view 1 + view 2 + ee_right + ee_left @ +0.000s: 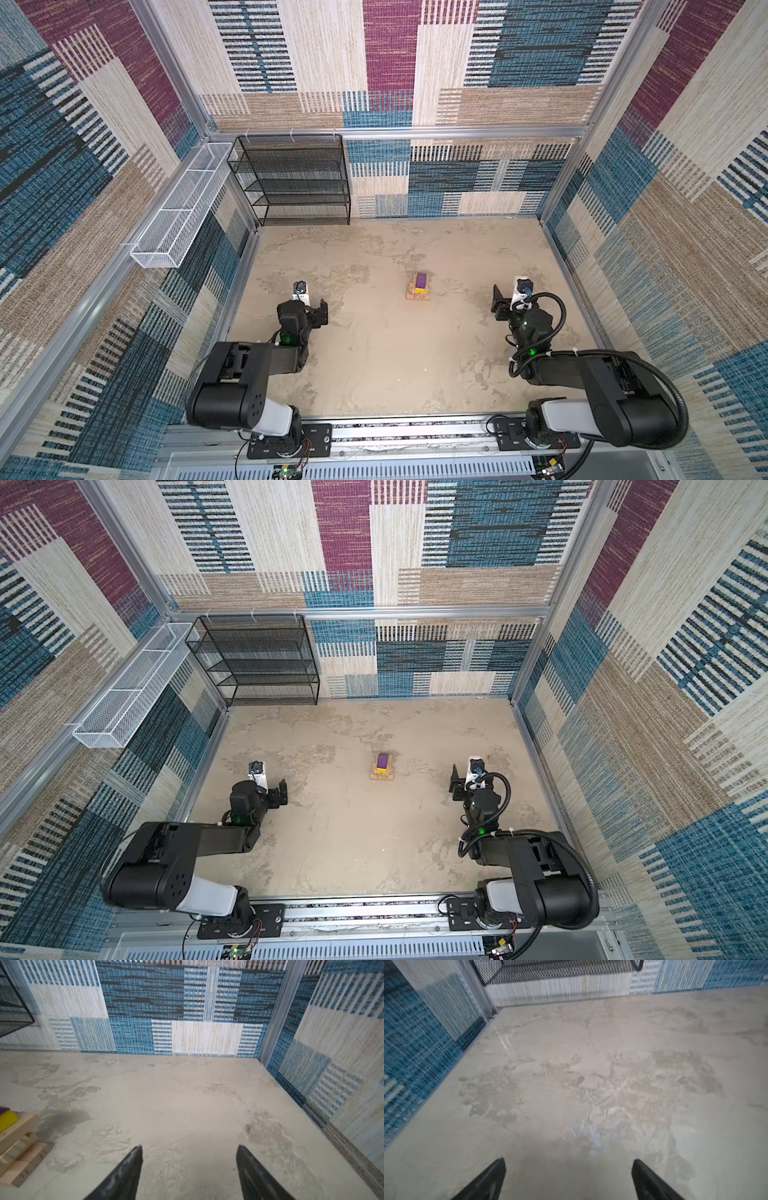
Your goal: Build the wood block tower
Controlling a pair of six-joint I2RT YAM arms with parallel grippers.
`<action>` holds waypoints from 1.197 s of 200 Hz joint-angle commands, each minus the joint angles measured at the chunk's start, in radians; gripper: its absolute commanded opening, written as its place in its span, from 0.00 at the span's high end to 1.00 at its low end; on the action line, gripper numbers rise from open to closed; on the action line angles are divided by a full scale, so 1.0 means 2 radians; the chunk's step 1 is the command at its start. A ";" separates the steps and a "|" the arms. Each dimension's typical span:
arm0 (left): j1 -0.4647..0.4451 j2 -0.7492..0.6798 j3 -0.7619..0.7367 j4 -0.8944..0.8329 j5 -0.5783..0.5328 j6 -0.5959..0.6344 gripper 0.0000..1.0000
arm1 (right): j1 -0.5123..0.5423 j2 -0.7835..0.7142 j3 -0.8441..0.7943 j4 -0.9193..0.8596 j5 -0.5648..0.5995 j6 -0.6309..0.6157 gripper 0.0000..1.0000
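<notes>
Tan planks crossed at the base, yellow cubes above and a purple wedge on top form the tower, which stands mid-table between the arms, apart from both. The left gripper and right gripper each hold their jaws spread over bare tabletop. A white wire basket on the left wall and a black mesh rack beside it show only mesh.

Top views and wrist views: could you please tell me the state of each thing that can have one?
tower: standing, purple wedge on top.
left end effector: open, empty.
right end effector: open, empty, apart from the tower.
black shelf: empty.
white basket: empty.
</notes>
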 commanded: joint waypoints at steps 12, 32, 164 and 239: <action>0.001 -0.008 0.048 0.021 -0.017 -0.005 0.01 | -0.028 0.058 0.031 0.060 -0.044 0.012 0.26; 0.029 -0.004 0.085 -0.052 -0.018 -0.042 0.01 | -0.049 0.060 0.042 0.035 -0.064 0.031 0.24; 0.033 0.002 0.071 -0.012 -0.018 -0.043 0.00 | -0.049 0.061 0.038 0.046 -0.061 0.030 0.00; 0.033 0.000 0.068 -0.007 -0.023 -0.044 0.00 | -0.049 0.060 0.039 0.046 -0.060 0.030 0.00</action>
